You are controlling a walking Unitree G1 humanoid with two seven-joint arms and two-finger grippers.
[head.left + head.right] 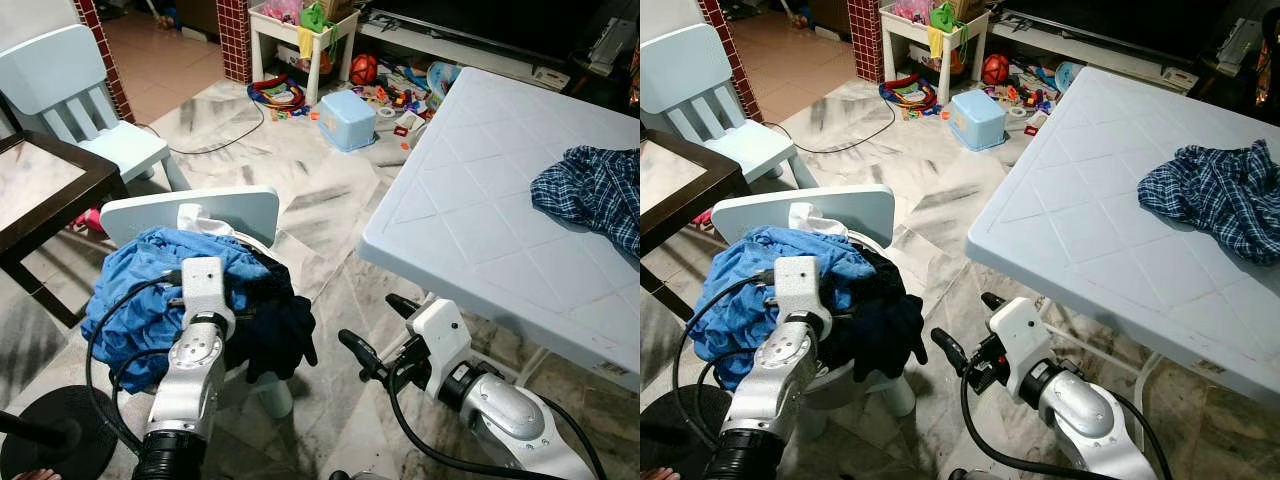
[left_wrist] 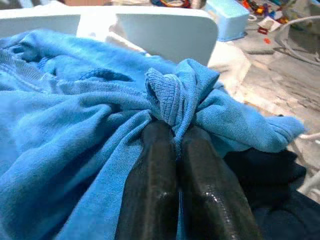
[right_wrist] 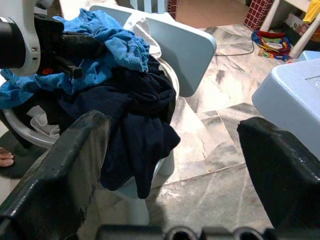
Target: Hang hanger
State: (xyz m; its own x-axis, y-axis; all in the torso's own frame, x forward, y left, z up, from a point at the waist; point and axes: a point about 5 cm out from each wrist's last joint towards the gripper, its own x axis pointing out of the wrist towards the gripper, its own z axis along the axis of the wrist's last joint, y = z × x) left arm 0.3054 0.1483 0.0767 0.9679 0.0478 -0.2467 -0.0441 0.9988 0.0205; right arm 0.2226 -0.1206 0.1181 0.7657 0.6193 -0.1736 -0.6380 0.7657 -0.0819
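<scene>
A blue garment (image 1: 135, 290) lies heaped with a dark navy garment (image 1: 282, 330) on a small pale blue chair (image 1: 190, 208). My left gripper (image 2: 176, 131) is shut on a bunched fold of the blue garment (image 2: 75, 125), at the top of the pile. My right gripper (image 1: 378, 328) stands open high over the floor, to the right of the chair and just below the near edge of the pale blue table (image 1: 480, 200). Nothing is between its fingers (image 3: 70, 165). A plaid shirt (image 1: 595, 190) lies crumpled on the table's far right.
A dark wooden table (image 1: 40, 190) and a second pale blue chair (image 1: 70, 90) stand at the left. A black round base (image 1: 50, 430) and a person's toes (image 1: 40, 474) are at the bottom left. A blue bin (image 1: 347, 120) and toys lie on the marble floor beyond.
</scene>
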